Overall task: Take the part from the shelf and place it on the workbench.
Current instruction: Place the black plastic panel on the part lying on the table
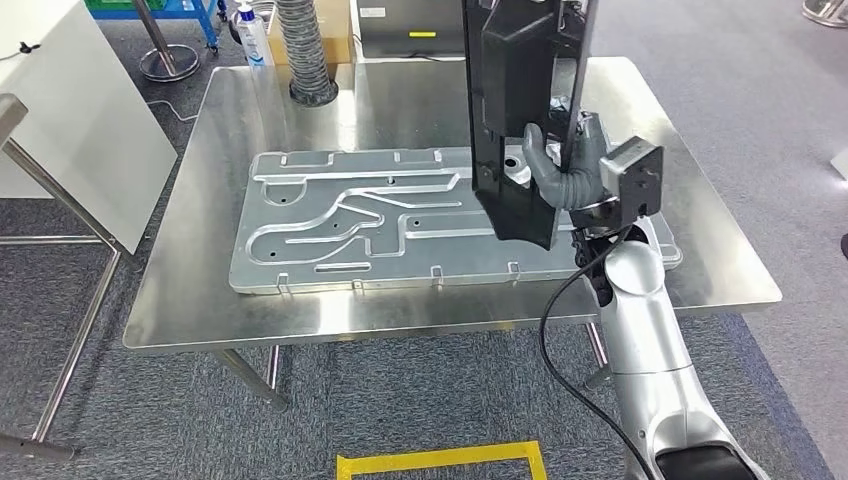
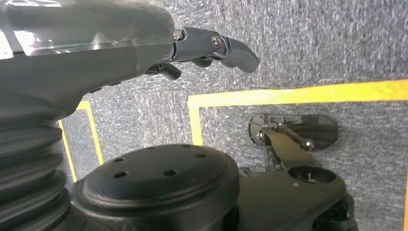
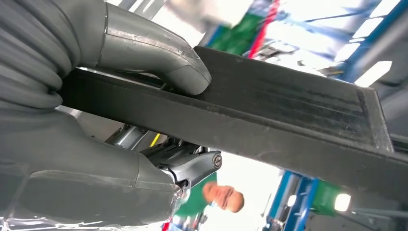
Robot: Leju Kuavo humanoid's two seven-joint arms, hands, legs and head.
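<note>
Left hand (image 2: 207, 48): hangs low over grey carpet with yellow floor tape (image 2: 298, 94); holds nothing, fingers extended; idle, judged spare for this carry.
Cabinet (image 1: 70, 130): white, at the left beside the workbench; no part in the task.
Workbench (image 1: 240, 300): steel top; free surface along the near and left edges, judged enough to receive the part.
Plate (image 1: 330, 225): large stamped metal sheet lying flat across the middle of the workbench; takes most of the central area, so set-down either goes on it or beside it.
Hose (image 1: 305, 50): ribbed, standing at the far edge; bottle (image 1: 252, 35) just beside it; both well apart from the part.
Part (image 1: 520, 110): long black moulded piece, held near upright above the right half of the plate; lower end hangs over the plate, contact cannot be told; upright carry judged to suit a one-handed grasp.
Right hand (image 1: 565, 170): grips the part at its lower section; thumb (image 3: 159, 53) clamped on one face, fingers behind the other; firm hold.
Stage: part is off the shelf and over the workbench; not yet laid down.
Risk: tall piece may swing or strike the plate on lowering; tilt flat first.
</note>
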